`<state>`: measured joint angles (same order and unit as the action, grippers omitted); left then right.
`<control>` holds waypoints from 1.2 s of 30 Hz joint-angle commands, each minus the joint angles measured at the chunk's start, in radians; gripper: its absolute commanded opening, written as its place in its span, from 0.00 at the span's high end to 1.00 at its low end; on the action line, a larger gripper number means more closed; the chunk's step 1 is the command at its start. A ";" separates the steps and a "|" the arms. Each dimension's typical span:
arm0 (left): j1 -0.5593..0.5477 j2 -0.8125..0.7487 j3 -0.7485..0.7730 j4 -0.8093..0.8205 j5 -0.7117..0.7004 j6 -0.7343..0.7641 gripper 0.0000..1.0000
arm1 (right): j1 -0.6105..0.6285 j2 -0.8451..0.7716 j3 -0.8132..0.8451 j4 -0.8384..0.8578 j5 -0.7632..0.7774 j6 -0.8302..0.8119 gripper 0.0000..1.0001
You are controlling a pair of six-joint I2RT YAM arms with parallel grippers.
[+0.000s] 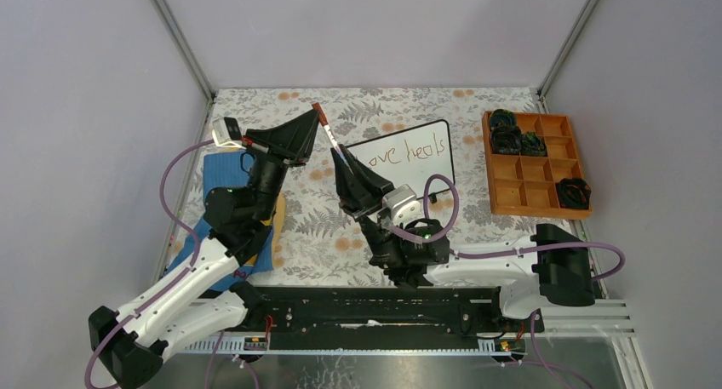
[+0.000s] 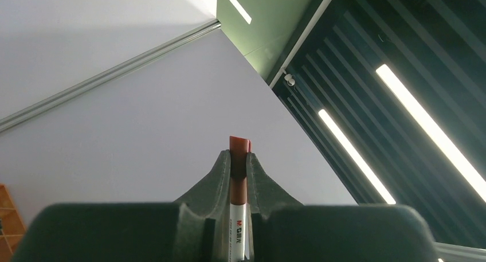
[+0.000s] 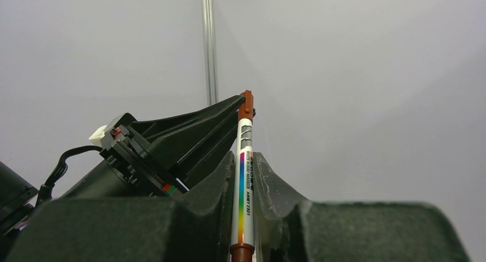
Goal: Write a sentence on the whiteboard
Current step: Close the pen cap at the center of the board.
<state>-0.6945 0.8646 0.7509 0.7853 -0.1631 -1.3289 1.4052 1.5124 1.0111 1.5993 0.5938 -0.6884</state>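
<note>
The whiteboard (image 1: 412, 174) lies at the table's centre back, tilted. The sentence (image 1: 403, 149) reads "ove heals" in thin red-brown script; its first letter is hidden behind my right gripper, and no second line shows. A white marker (image 1: 331, 137) with a red-brown cap (image 2: 239, 150) hangs above the table left of the board, held at both ends. My left gripper (image 1: 315, 119) is shut on the cap end (image 3: 247, 100). My right gripper (image 1: 343, 163) is shut on the barrel (image 3: 245, 187), with its fingers (image 3: 263, 176) on either side.
An orange compartment tray (image 1: 513, 185) with several dark items stands at the right. A blue cloth (image 1: 220, 164) lies under the left arm. Grey enclosure walls close in the floral table mat (image 1: 315, 227) on three sides.
</note>
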 commanded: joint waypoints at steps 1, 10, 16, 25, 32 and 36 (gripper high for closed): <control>-0.082 0.011 -0.038 -0.052 0.243 0.022 1.00 | -0.026 0.005 0.084 0.108 -0.007 -0.020 1.00; -0.115 0.020 -0.039 -0.043 0.227 0.034 1.00 | -0.029 0.038 0.139 0.108 -0.009 -0.033 1.00; -0.115 0.004 -0.048 -0.047 0.212 0.041 1.00 | -0.029 0.022 0.112 0.112 -0.027 -0.027 1.00; -0.115 -0.037 -0.014 -0.127 0.166 0.108 1.00 | -0.029 -0.055 0.016 0.094 -0.053 0.025 1.00; -0.115 -0.027 -0.011 -0.125 0.171 0.104 1.00 | -0.028 -0.066 0.016 0.089 -0.057 0.029 1.00; -0.115 -0.022 -0.007 -0.121 0.184 0.107 1.00 | -0.029 -0.065 0.021 0.080 -0.059 0.029 1.00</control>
<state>-0.7586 0.8288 0.7490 0.7612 -0.2070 -1.2564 1.4075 1.4834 0.9939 1.5967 0.5587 -0.6636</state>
